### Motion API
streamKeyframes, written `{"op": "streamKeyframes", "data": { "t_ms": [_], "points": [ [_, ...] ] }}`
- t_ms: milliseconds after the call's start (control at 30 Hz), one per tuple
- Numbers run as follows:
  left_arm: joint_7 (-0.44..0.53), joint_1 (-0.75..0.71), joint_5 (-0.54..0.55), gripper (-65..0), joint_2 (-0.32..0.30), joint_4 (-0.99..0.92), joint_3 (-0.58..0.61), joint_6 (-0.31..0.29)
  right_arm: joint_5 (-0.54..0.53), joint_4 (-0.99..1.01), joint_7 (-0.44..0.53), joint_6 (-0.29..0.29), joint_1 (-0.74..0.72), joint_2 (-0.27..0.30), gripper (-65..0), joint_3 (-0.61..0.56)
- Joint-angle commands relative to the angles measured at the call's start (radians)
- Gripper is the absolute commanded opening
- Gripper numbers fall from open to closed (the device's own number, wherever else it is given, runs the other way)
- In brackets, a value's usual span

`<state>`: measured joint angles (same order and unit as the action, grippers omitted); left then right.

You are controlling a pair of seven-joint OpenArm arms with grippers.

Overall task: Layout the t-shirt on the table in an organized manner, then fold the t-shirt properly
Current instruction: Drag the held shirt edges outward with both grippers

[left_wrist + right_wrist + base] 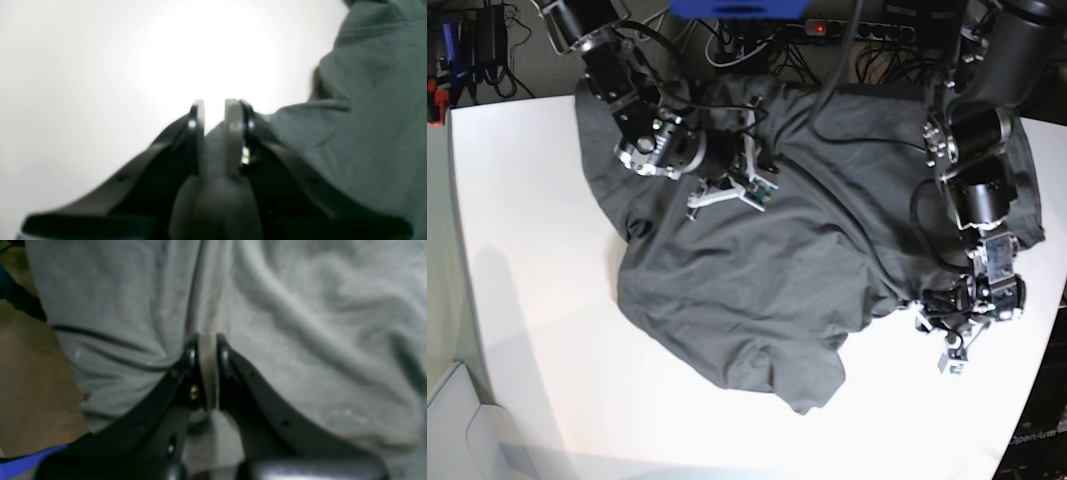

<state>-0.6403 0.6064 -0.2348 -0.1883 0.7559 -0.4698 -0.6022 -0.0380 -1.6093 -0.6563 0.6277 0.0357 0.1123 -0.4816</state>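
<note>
Both wrist views blur; t-shirt (757,250) (far hem) runs behind arms.

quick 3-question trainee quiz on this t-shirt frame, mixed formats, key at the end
1. True or false: the t-shirt lies flat and neatly spread on the table.
2. Multiple choice: what is the left end effector doing? A) open above bare table B) closed on a fold of shirt cloth C) holding a cable
3. Fill in: in the base view, the right end effector sits over the shirt's ____ part (upper or lower).

Key:
1. False; it is crumpled and wrinkled.
2. B; cloth shows between the nearly closed fingers.
3. Upper.
</note>
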Motion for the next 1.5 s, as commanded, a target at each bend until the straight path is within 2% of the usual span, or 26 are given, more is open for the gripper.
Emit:
{"op": "streamKeyframes", "data": {
  "t_ms": [0, 200, 400, 633, 800, 933, 1033, 1167, 1267, 1467],
  "points": [
    [-0.005, 0.039, 0.015, -54.3, -0.012, 0.026, -0.004, 0.000, -0.012, -0.030, 0.007, 0.001, -0.023, -0.006, -65.0, 0.013],
    [-0.220, 0.002, 0.015, -54.4, 0.025, 0.251, -0.004, -0.012, -0.018, -0.044, -0.020, 0.001, -0.063, -0.006, -65.0, 0.013],
    [-0.454, -0.184, 0.015, -54.4, 0.060, 0.586, 0.003, -0.015, -0.018, -0.039, -0.020, 0.002, -0.087, -0.006, -65.0, 0.059],
    [-0.553, -0.461, 0.015, -54.4, 0.068, 0.896, 0.006, -0.015, -0.017, -0.039, -0.020, 0.005, -0.113, -0.006, -65.0, 0.110],
    [-0.547, -0.573, 0.015, -54.5, 0.063, 0.916, 0.041, -0.015, -0.018, -0.039, -0.020, 0.005, -0.119, -0.006, -65.0, 0.113],
    [-0.493, -0.580, 0.004, -54.5, 0.062, 0.867, 0.038, -0.014, -0.018, -0.042, -0.020, 0.005, -0.116, -0.006, -65.0, 0.114],
    [-0.453, -0.570, 0.004, -54.4, 0.025, 0.778, 0.038, -0.014, -0.017, -0.047, -0.021, 0.005, -0.115, -0.003, -65.0, 0.114],
    [-0.387, -0.509, 0.005, -54.4, -0.027, 0.637, 0.038, -0.012, -0.012, -0.046, -0.075, 0.005, -0.119, 0.002, -65.0, 0.119],
    [-0.347, -0.458, 0.007, -54.4, -0.050, 0.548, 0.038, -0.012, -0.012, -0.047, -0.090, 0.005, -0.115, 0.000, -65.0, 0.166],
    [-0.244, -0.329, 0.004, -54.3, -0.055, 0.371, 0.044, -0.003, -0.012, -0.047, -0.092, 0.005, -0.087, 0.000, -65.0, 0.215]
  ]
}}
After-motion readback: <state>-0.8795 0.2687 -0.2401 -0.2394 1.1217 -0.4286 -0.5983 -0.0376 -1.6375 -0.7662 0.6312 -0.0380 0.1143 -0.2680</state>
